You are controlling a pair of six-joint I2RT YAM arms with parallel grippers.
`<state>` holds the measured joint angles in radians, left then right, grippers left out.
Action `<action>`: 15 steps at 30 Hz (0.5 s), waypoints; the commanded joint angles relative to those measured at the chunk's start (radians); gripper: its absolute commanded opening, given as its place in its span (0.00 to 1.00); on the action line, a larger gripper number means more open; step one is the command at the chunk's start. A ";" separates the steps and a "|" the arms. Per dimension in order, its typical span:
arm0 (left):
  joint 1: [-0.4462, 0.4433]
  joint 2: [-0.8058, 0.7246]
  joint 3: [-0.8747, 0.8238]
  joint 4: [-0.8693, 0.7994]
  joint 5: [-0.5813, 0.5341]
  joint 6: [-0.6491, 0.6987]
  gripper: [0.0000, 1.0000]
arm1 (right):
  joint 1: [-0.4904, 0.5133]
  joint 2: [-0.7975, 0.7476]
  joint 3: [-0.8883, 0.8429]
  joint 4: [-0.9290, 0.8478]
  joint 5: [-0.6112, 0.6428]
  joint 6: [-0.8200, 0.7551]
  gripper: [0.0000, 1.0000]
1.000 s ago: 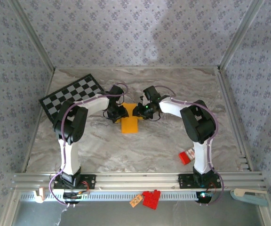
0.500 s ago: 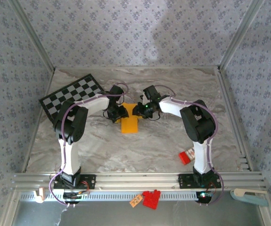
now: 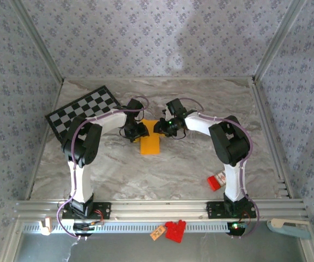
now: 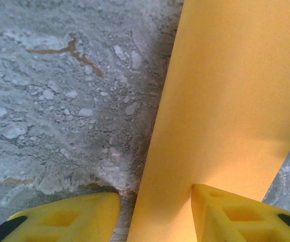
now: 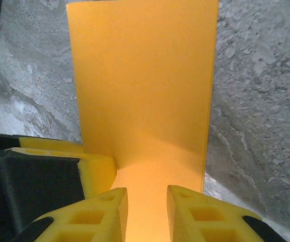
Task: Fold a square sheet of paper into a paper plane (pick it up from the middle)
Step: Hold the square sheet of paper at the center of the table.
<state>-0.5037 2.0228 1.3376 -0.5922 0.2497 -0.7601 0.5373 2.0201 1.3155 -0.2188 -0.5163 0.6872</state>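
The square sheet of paper (image 3: 150, 143) lies on the marble table as an orange-yellow rectangle, narrower than it is long. Both grippers sit about midway along its length. My left gripper (image 3: 139, 131) is open and straddles the paper's left edge (image 4: 225, 101): one finger rests on the paper, the other on bare table, around (image 4: 155, 194). My right gripper (image 3: 161, 129) hangs over the middle part of the paper (image 5: 142, 85), jaws a narrow gap apart (image 5: 146, 194) with paper showing between them. The left gripper's fingertip (image 5: 97, 169) touches the paper beside it.
A black-and-white checkered board (image 3: 83, 112) lies at the back left. A small red block (image 3: 216, 181) sits by the right arm's base. Red pieces with a tag (image 3: 174, 229) hang on the front rail. Patterned walls close in three sides.
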 commanded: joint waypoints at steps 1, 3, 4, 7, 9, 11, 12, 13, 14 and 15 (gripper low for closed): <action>-0.045 0.175 -0.081 0.045 0.041 0.004 0.46 | 0.010 0.031 0.033 -0.037 -0.030 -0.008 0.27; -0.045 0.179 -0.078 0.046 0.041 0.004 0.46 | 0.012 0.041 0.036 -0.045 -0.036 -0.012 0.27; -0.045 0.179 -0.078 0.045 0.041 0.005 0.46 | 0.011 0.046 0.038 -0.049 -0.037 -0.013 0.27; -0.046 0.181 -0.077 0.045 0.043 0.003 0.46 | 0.011 0.058 0.040 -0.059 -0.039 -0.018 0.26; -0.046 0.182 -0.076 0.045 0.043 0.004 0.46 | 0.011 0.065 0.038 -0.075 -0.034 -0.024 0.26; -0.045 0.182 -0.078 0.044 0.043 0.004 0.46 | 0.011 0.073 0.033 -0.090 -0.024 -0.026 0.25; -0.047 0.182 -0.079 0.042 0.043 0.004 0.46 | 0.011 0.077 0.028 -0.097 -0.019 -0.030 0.25; -0.046 0.182 -0.078 0.042 0.041 0.004 0.46 | 0.010 0.082 0.024 -0.109 -0.010 -0.029 0.24; -0.046 0.180 -0.077 0.038 0.038 0.005 0.46 | 0.010 0.088 0.020 -0.122 0.002 -0.032 0.23; -0.047 0.180 -0.077 0.031 0.033 0.005 0.46 | 0.008 0.095 0.016 -0.136 0.010 -0.035 0.23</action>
<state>-0.5037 2.0243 1.3396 -0.5964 0.2493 -0.7601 0.5430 2.0758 1.3308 -0.2653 -0.5388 0.6792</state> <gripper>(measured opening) 0.462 0.232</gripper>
